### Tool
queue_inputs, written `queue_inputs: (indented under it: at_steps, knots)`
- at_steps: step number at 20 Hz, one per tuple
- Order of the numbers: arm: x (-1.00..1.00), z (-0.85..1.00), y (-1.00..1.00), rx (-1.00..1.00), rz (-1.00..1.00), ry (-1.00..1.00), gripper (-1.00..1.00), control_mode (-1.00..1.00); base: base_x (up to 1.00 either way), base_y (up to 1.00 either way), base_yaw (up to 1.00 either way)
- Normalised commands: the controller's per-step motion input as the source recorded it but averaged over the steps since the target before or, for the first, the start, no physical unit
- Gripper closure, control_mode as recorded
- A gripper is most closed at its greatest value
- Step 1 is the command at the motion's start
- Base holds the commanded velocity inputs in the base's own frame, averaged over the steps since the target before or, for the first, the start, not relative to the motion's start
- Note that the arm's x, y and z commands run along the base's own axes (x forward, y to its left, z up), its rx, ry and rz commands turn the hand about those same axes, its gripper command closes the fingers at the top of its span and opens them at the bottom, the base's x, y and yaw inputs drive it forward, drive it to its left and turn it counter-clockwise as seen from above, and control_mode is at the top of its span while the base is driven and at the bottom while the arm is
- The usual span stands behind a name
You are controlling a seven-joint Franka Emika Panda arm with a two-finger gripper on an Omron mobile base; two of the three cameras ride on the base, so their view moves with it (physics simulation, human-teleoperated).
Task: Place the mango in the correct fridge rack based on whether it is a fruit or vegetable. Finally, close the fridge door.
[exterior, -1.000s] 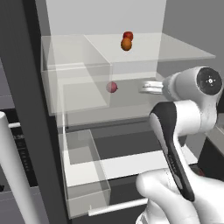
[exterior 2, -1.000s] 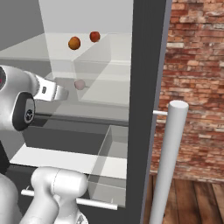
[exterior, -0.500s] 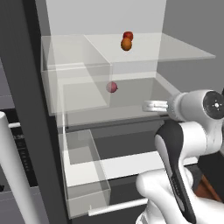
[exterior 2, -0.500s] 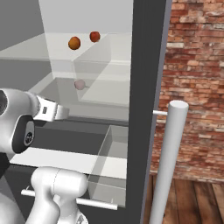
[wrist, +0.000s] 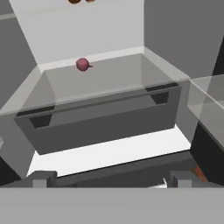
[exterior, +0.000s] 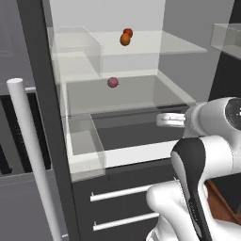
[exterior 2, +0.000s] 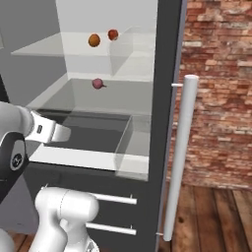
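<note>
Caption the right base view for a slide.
Open fridge: mango beside a small red fruit on the upper fridge rack, pinkish-red ball below, open gripper empty outside.

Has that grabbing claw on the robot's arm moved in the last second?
Yes. Against the pinkish-red ball, which stays put, the gripper has dropped in the left base view from about the ball's height to well below it, down by the clear drawer, jaws open and empty.
</note>
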Motion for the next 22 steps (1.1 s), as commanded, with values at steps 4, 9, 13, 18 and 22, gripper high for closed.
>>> queue_inputs:
  at_steps: [4, 9, 13, 18, 22]
  knots:
    - [0.00, 0.00, 0.00, 0.00, 0.00, 0.00, -1.00, 1.00, -0.39, 0.01, 0.00]
    - [0.00, 0.00, 0.00, 0.00, 0.00, 0.00, -1.00, 1.00, -0.31, 0.04, 0.00]
    - [0.00, 0.00, 0.00, 0.00, 0.00, 0.00, -1.00, 1.00, -0.43, 0.01, 0.00]
    - [0.00, 0.00, 0.00, 0.00, 0.00, 0.00, -1.00, 1.00, -0.30, 0.05, 0.00]
    - [0.00, 0.00, 0.00, 0.00, 0.00, 0.00, -1.00, 1.00, -0.29, 0.05, 0.00]
